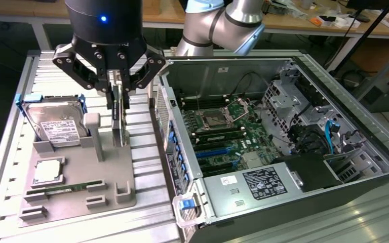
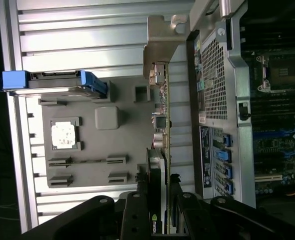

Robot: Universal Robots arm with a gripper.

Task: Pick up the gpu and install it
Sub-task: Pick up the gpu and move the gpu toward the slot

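The open case (image 1: 235, 56) is seen on the exterior view's right, with the motherboard (image 1: 228, 126) exposed and its blue slots (image 1: 211, 151) bare, so the install is judged not yet done. The grey tray (image 1: 79, 172) is placed just beside the case, on the exterior view's left, on the ribbed table (image 1: 18, 202). The hard drive (image 1: 54, 121) is stood at the tray's far end, and a small chip (image 1: 48, 171) is seated nearer. The gpu (image 1: 118, 119) is held on edge, upright, over the tray between the hard drive and the case, well outside the case. Whether its lower edge is clear of the tray cannot be told, so the pick is judged as gripped or just begun. The arm (image 1: 222, 23) is reached across from behind the case, and the gripper (image 1: 115, 91) is pointed straight down. The claw is narrowed onto the gpu's top edge, one finger on each face. In the wrist view the gpu (image 2: 162, 130) is seen edge-on running away from the gripper (image 2: 160, 195), silver bracket (image 2: 160, 45) at its far end.
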